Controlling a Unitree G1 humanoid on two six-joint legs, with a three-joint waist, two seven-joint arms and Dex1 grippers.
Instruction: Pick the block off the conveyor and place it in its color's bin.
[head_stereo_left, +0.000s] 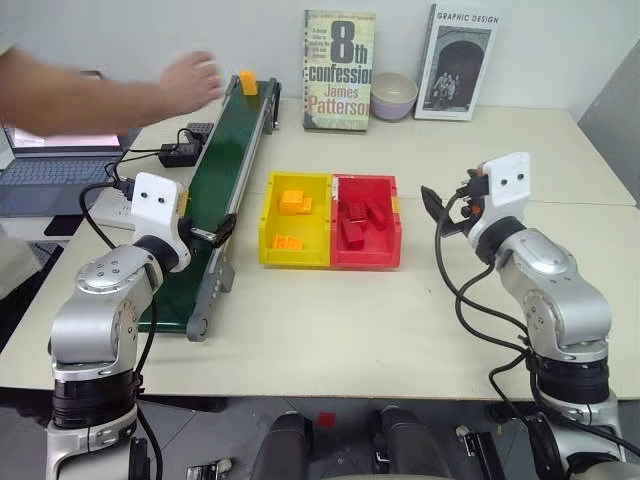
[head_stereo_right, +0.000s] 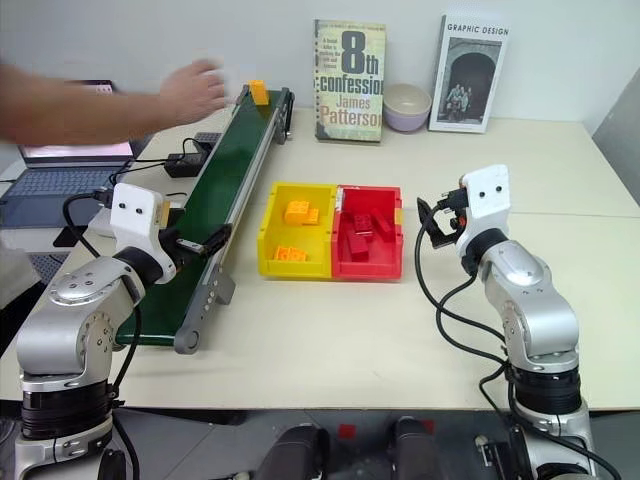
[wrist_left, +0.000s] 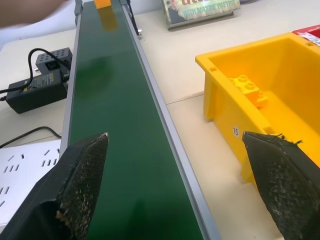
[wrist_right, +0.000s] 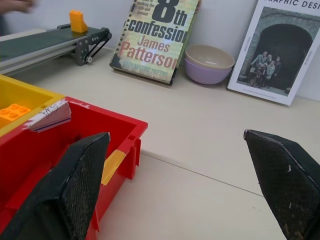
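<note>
Stage: pick not yet begun | block (head_stereo_left: 248, 82) sitting at far end of conveyor (head_stereo_left: 224, 160) | both end effectors (wrist_left: 175, 185) (wrist_right: 190, 185) hanging wide open, empty | bin (head_stereo_left: 268, 225) awaiting block

beige table (head_stereo_left: 480, 330), conveyor (head_stereo_left: 215, 190), yellow bin (head_stereo_left: 270, 225), red tray (head_stereo_left: 395, 235), bowl (head_stereo_left: 393, 95)

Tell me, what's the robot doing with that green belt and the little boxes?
A person's hand hovers by an orange-yellow block at the far end of the green conveyor. The robot waits: its left claw is open over the belt's near end, and its right claw is open and empty near the red bin. The yellow bin already holds some orange bricks.
</note>
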